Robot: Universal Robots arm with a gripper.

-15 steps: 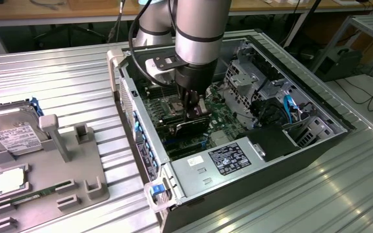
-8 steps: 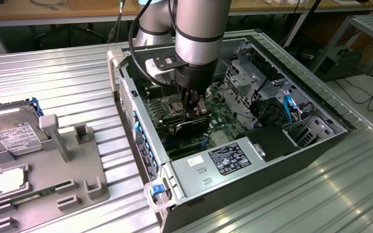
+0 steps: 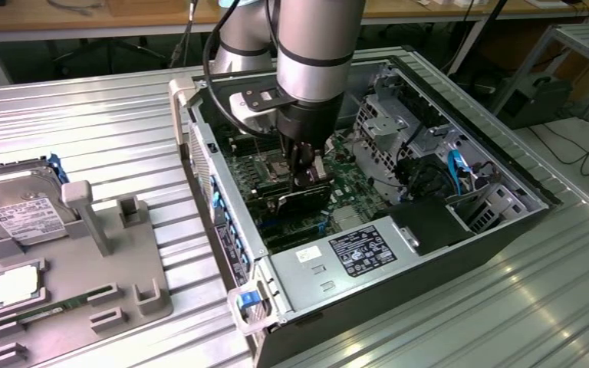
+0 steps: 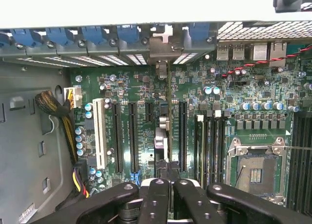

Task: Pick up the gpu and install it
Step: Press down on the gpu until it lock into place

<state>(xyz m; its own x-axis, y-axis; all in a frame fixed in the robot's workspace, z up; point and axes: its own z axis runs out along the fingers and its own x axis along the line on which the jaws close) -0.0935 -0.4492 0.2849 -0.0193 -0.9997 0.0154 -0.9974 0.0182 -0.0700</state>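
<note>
The black pincer (image 4: 165, 182) pinches the thin dark gpu card (image 4: 167, 121) edge-on, upright above the green motherboard (image 4: 146, 90) inside the open silver computer case (image 3: 499, 180).

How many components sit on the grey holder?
3: hard drive at the far end, square chip in the middle, green memory stick nearest the camera; none seems hidden.

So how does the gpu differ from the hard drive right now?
The gpu stands on edge inside the case, clamped by the gripper; the hard drive sits untouched in the grey holder outside. The gpu is a thin dark card; the hard drive is boxy silver with a white label. Both are rectangular.
</note>
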